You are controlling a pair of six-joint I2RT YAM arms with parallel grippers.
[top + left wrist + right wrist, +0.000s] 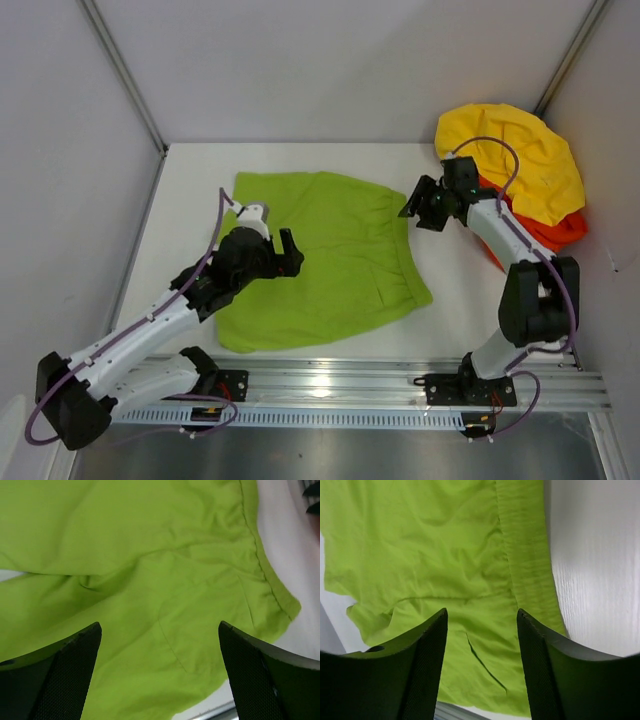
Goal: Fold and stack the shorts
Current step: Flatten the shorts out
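Top external, place: lime-green shorts (330,250) lie spread on the middle of the table (195,175). The orange-red shorts (560,230) are bunched in the far right corner under a yellow garment (520,150).
Top external, grippers: left gripper (290,255) hovers over the green cloth's left part with its jaws spread. The right gripper (420,208) hangs near the cloth's right edge.
Left wrist, gripper: left gripper (159,627) is spread wide with nothing between the jaws. The lime-green shorts (150,555) fill the view below, with a strip of table (285,545) at right.
Right wrist, gripper: right gripper (481,612) has its jaws apart and empty, above the lime-green shorts (420,545) beside the ribbed waistband (527,555).
Handling: the cloth looks light, limp and wrinkly, likely to sag and slide on the table. The waistband corners and leg hems look the firmest holds.
Hidden: no drawstring shows. A dark pocket slit (485,660) shows in full. Neither gripper touches the cloth. I cannot tell what the yellow garment is.
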